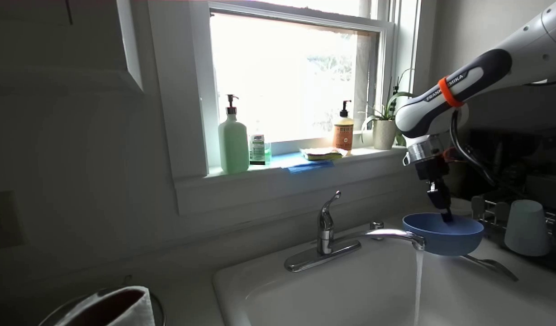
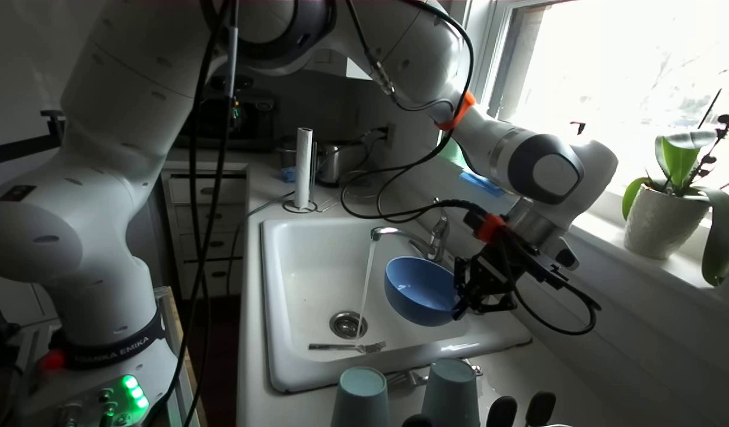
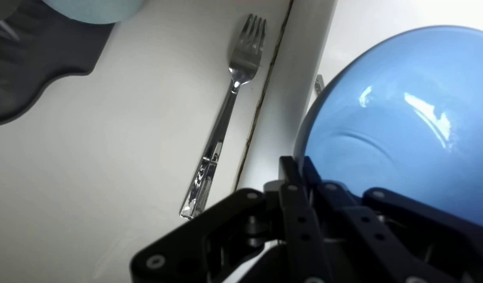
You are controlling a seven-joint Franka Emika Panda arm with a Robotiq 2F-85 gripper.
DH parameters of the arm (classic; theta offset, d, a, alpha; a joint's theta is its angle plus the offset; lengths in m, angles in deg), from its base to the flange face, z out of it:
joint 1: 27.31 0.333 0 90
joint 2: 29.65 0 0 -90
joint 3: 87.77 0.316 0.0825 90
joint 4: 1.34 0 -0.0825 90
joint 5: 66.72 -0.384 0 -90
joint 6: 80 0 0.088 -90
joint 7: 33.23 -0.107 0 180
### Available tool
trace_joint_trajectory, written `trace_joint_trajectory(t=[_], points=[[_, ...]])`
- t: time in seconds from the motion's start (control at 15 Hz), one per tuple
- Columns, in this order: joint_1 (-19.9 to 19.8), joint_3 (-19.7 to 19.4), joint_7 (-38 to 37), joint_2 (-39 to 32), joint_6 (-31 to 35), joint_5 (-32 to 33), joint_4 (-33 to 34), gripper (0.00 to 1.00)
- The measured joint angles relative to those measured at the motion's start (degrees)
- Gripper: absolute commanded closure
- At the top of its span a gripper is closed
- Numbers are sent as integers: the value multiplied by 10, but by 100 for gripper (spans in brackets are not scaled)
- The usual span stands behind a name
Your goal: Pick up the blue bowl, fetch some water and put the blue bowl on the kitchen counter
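Observation:
The blue bowl hangs above the sink's edge, opening upward, in both exterior views (image 1: 454,243) (image 2: 420,290) and the wrist view (image 3: 402,118). My gripper (image 3: 300,167) is shut on its rim, one finger inside and one outside; it also shows in both exterior views (image 1: 447,216) (image 2: 459,305). The water (image 1: 418,285) runs from the faucet in a thin stream, also in an exterior view (image 2: 367,273), falling beside the bowl into the sink. Bright reflections show inside the bowl; I cannot tell whether it holds water. The kitchen counter (image 3: 139,129) surrounds the sink, also in an exterior view (image 2: 560,379).
The faucet spout (image 1: 395,233) is close beside the bowl. A fork (image 3: 221,129) lies on the counter, another (image 2: 340,347) in the white sink (image 2: 269,296). Upside-down pale cups (image 2: 362,391) stand near the sink edge. A potted plant (image 2: 667,219) is on the window sill.

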Motion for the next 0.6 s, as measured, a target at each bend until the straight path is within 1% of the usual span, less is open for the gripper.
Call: trace_joint_trajectory(t=[0.27, 0.6], points=[[9, 8, -1, 1, 29, 0, -31, 99], [33, 18, -4, 22, 78, 0, -99, 99]])
